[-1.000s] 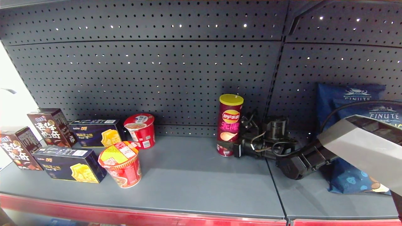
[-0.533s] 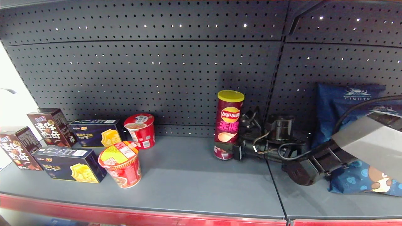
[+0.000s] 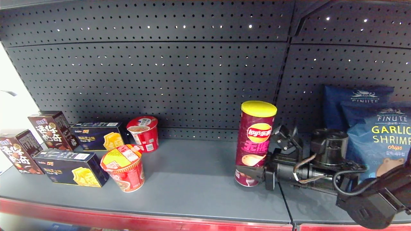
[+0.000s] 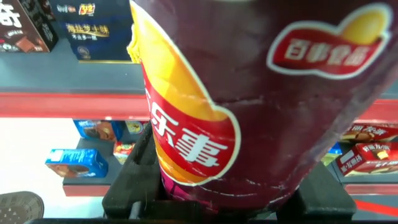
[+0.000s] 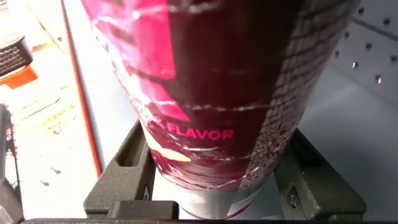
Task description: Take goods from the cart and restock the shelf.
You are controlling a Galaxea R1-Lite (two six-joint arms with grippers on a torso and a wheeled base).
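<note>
A: Right arm pose?

B: It comes in low from the right, forearm near level over the shelf (image 3: 192, 189). The right claw (image 3: 255, 166) is closed around the chip can (image 3: 256, 141) near its base, one finger in front of the can, the other hidden behind it.

A: Where is the can?

B: Upright, yellow lid up, just left of the seam between two shelf panels. Cannot tell whether its base bears weight on the shelf surface or is held just clear of it.

A: Left arm?

B: The left claw (image 4: 224, 196) has a finger on each side of a second can (image 4: 236, 93), gripping its lower end.

A: The surface?

B: Grey shelf with a red front edge (image 3: 128, 221) and a dark pegboard (image 3: 144, 80) behind. On the left are two noodle cups (image 3: 125, 171), with dark blue boxes (image 3: 70, 168) and brown boxes (image 3: 19, 150) beyond them. Blue snack bags (image 3: 379, 134) stand at the right, behind the arm.

A: The room?

B: Behind the second can is the same red-edged shelf (image 4: 62, 102), with blue packages (image 4: 78, 162) on a lower level.
</note>
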